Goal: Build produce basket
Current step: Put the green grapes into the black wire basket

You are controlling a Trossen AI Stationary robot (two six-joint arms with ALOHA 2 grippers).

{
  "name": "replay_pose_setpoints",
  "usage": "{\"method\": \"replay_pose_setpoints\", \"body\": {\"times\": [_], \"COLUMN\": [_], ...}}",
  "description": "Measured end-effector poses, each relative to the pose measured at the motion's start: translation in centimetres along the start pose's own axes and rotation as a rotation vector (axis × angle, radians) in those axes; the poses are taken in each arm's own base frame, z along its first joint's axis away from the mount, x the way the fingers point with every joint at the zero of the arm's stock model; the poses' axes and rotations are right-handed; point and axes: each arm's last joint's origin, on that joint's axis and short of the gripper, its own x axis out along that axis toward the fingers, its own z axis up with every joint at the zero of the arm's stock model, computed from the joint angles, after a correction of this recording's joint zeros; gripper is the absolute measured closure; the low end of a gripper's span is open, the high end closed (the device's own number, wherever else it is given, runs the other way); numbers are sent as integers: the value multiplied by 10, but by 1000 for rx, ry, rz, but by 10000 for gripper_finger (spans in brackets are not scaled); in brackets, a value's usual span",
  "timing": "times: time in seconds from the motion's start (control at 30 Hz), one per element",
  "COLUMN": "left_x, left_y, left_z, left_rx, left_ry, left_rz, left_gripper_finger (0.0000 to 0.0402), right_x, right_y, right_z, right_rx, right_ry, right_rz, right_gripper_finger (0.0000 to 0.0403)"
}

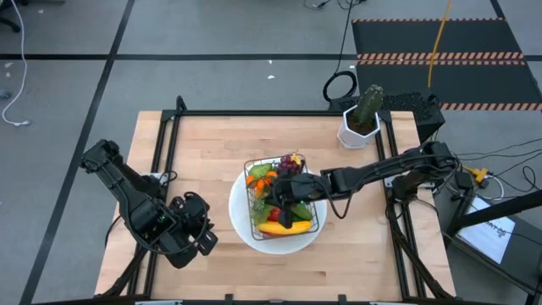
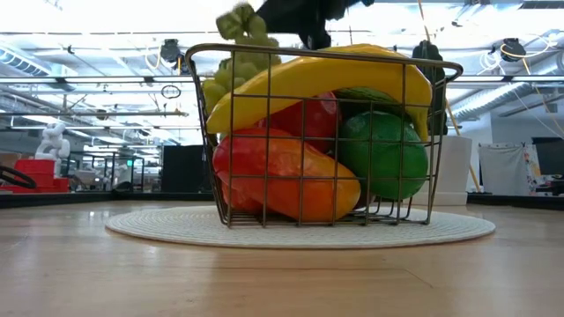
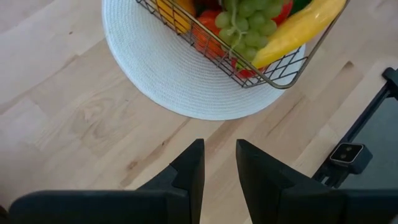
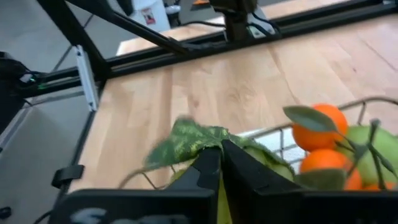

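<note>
A wide workshop with grey floor and striped mats lay beyond the pale wooden desk. Near the desk's middle stood the small rectangular basket of thin dark wire mesh, set on a round white woven plate and piled with toy produce: a long yellow banana across the top, a bunch of green grapes, a round green fruit, an orange pepper, a red piece behind it, purple grapes and leafy tangerines.

The right gripper hung directly over the basket, its jaws clenched on a mottled green leaf at the top of the grapes, just above the heap and inside the wire rim.

The left gripper waited over bare desk just beside the plate's edge, apart from the basket, its jaws narrowly parted and holding nothing.

A white pot with a green cactus stood at the desk's far right corner, well apart.
</note>
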Motion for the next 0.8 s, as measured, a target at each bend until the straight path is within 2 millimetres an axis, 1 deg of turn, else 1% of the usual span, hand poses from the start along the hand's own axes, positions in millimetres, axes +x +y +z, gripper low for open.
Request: {"method": "replay_pose_setpoints", "body": {"times": [0.1, 0.17, 0.37, 0.43, 0.6, 0.7, 0.8], "left_x": [0, 0, 1, 2, 6, 9, 13], "left_y": [0, 1, 4, 5, 5, 6, 8], "left_z": [0, 0, 2, 4, 12, 20, 29], "left_rx": [-8, -12, -24, -29, -26, -11, 11], "left_ry": [-1, -1, -3, -6, -13, -18, -24], "left_rz": [2, 10, 42, 49, 63, 75, 92], "left_gripper_finger": [309, 309, 309, 309, 309, 309, 309], "right_x": [1, 2, 2, 0, -15, -24, -37], "right_y": [-8, -14, -30, -34, -41, -47, -52], "right_z": [-1, 1, 6, 8, 16, 18, 24], "right_rx": [8, 11, 27, 37, 46, 41, 29], "right_ry": [6, 2, -8, -7, -12, 7, 9], "right_rz": [-22, -35, -73, -85, -106, -130, -148], "right_gripper_finger": [373, 352, 276, 252, 208, 190, 178]}}
